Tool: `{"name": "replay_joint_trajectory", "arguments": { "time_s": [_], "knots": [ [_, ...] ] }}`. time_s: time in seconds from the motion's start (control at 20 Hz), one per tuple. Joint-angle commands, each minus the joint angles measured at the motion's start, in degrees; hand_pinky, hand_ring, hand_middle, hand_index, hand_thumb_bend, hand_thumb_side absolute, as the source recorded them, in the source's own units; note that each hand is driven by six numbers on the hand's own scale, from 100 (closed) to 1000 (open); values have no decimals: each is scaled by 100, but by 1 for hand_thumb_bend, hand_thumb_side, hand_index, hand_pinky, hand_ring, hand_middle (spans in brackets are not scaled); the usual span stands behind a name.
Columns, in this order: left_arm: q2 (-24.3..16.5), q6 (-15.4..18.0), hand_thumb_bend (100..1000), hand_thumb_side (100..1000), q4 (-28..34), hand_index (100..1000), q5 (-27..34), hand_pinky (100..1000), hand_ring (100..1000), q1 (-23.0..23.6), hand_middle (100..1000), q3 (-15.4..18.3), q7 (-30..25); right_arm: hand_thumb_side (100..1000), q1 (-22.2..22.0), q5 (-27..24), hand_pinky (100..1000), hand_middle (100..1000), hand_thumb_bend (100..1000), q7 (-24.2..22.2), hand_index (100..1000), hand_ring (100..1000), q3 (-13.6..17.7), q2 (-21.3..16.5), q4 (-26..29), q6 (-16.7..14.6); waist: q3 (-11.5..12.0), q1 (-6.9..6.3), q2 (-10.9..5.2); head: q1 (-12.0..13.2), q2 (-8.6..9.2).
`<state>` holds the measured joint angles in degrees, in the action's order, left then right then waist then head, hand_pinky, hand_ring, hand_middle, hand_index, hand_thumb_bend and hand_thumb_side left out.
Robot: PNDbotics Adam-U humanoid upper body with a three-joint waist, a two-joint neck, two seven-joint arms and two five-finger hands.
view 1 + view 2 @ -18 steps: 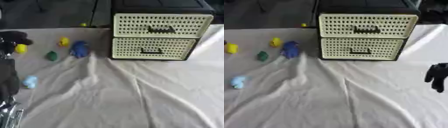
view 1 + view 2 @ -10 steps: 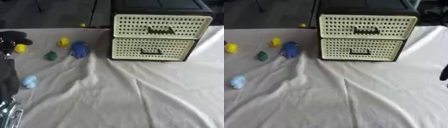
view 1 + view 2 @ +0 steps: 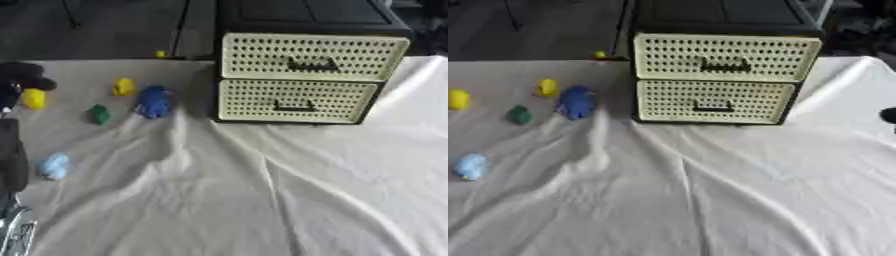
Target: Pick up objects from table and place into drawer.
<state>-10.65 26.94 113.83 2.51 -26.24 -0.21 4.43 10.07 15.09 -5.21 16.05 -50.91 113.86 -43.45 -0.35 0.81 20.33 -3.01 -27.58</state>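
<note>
Yellow toy just beside left robot hand, its finger state unclear

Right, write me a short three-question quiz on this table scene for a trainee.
1. True or false: both drawers of the cabinet are pulled open.
2. Which toy lies nearest the cabinet? A) the light blue toy B) the dark blue toy C) the green toy
3. Fill in: the toys lie on a wrinkled white ____.

Key: 1 false, both are shut. 2 B. 3 cloth.
</note>
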Motion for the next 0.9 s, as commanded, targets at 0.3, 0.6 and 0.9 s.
{"name": "replay_joint_trajectory", "arguments": {
  "time_s": [0.3, 0.6, 0.9],
  "knots": [
    [-128, -10, 207, 886, 76, 858, 57, 569, 597, 4, 697, -47, -62, 336, 199, 289, 275, 100, 100, 535, 815, 100, -317, -887, 74, 991, 69, 63, -203, -147, -88],
    [-130, -13, 204, 882, 76, 854, 92, 569, 598, 20, 694, -74, -108, 399, 341, 234, 311, 107, 100, 222, 858, 100, -555, -1133, 74, 1386, 167, 114, -251, -235, -119],
    [-124, -20, 204, 884, 76, 854, 132, 568, 597, 35, 693, -104, -145, 427, 449, 200, 329, 101, 100, -486, 856, 100, -828, -1298, 71, 1652, 273, 128, -272, -355, -113]
  ]
}}
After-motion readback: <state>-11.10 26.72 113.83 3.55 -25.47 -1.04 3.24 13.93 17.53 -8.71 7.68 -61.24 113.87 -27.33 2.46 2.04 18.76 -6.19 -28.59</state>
